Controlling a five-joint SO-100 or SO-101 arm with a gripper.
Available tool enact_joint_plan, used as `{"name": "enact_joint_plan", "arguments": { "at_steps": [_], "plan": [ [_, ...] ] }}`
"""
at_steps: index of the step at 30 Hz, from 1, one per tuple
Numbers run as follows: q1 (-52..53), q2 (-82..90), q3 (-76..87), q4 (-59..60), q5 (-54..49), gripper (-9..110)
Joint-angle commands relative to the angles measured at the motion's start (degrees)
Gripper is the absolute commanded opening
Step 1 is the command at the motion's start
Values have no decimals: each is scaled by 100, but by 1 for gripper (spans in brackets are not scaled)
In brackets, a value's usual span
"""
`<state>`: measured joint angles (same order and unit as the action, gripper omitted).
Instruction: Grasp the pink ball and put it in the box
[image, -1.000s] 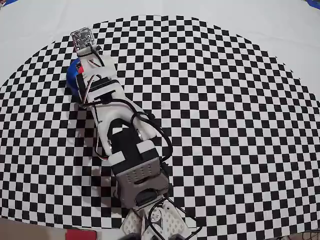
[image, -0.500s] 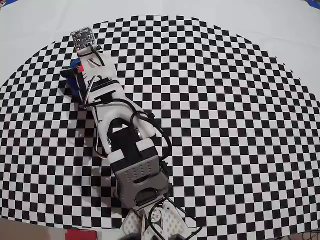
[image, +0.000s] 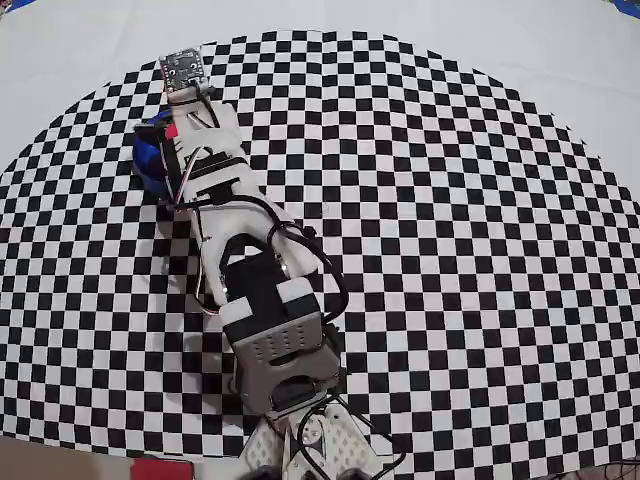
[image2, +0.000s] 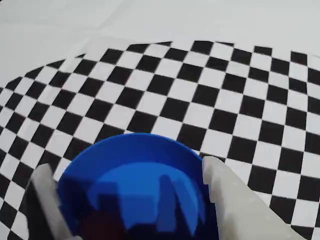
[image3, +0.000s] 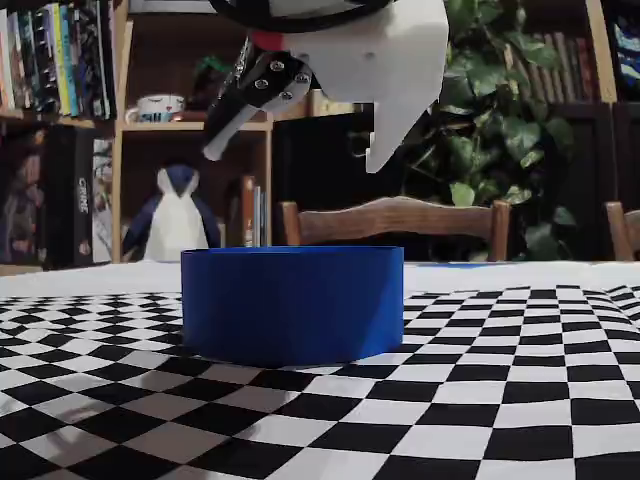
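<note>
The box, a round bright-blue tub (image3: 292, 300), stands on the checkered cloth. It also shows in the wrist view (image2: 150, 165), and in the overhead view (image: 148, 158) it is mostly under the arm. My gripper (image3: 295, 158) hangs open above the tub with nothing between its fingers. In the wrist view my gripper (image2: 127, 167) has one white finger on each side of the tub. A dark reddish round shape (image2: 102, 226) lies in shadow on the tub's floor at the near edge. It looks like the pink ball. In the overhead view my gripper (image: 175, 135) is over the tub.
The checkered cloth (image: 450, 250) covers the table, with plain white cloth beyond it (image: 480, 30). A small circuit board (image: 182, 68) sits at the arm's far end. A chair back (image3: 400, 222) and bookshelves stand behind the table.
</note>
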<state>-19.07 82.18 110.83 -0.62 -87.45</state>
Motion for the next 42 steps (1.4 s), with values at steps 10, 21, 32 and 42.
{"name": "enact_joint_plan", "arguments": {
  "at_steps": [10,21,32,42],
  "plan": [
    [404,1503,290,-62,2382,0],
    [1143,3138,1837,-44,4816,0],
    [1986,4957,3691,492,6513,0],
    [2145,6794,5027,1213,7172,0]
  ]
}}
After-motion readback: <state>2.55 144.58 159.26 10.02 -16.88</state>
